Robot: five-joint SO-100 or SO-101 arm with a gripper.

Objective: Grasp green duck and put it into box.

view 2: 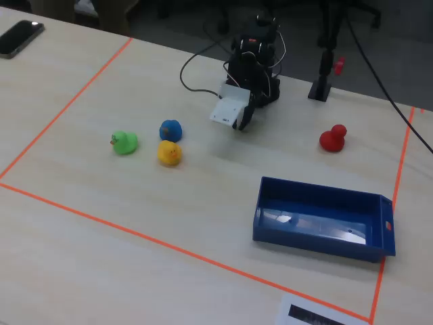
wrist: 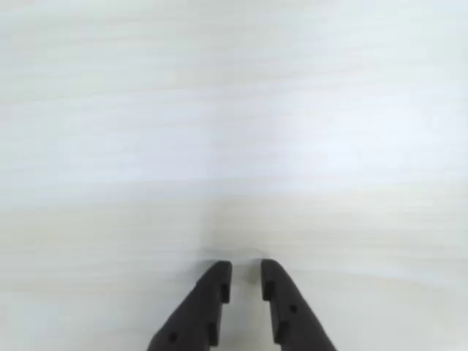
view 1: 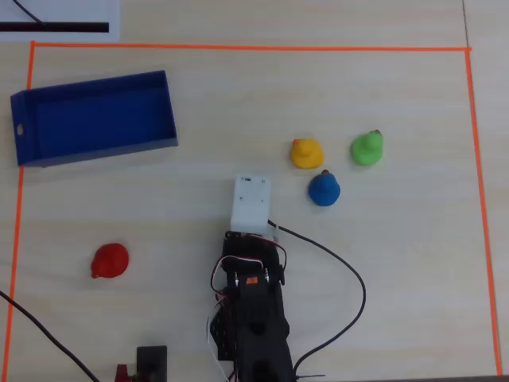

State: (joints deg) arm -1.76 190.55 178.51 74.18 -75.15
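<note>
— On the pale table [view 1: 159, 239], inside the orange tape border [view 1: 477, 159], where does the green duck [view 1: 367, 148] sit?

— In the overhead view it stands at the right of a cluster of three, just beside the yellow duck [view 1: 306, 153], with the blue duck [view 1: 324, 189] just below the pair. The box [view 1: 48, 155] lies well apart at the upper left, and nothing can be made out inside it.

— Does the fixed view add anything?

— It shows the green duck [view 2: 124, 142] side-on, upright, and the box [view 2: 318, 240] with its low walls and some glare on the floor. A red duck [view 2: 332, 138] stands alone, near the arm's base [view 2: 260, 88].

— And the gripper?

— From above only the white wrist housing [view 1: 251, 204] shows; the fingers are hidden beneath it. The wrist view shows the gripper [wrist: 246, 281] low in the picture, its two dark fingers [wrist: 208, 292] a narrow gap apart, pinching nothing, with only bare tabletop ahead of them.
</note>
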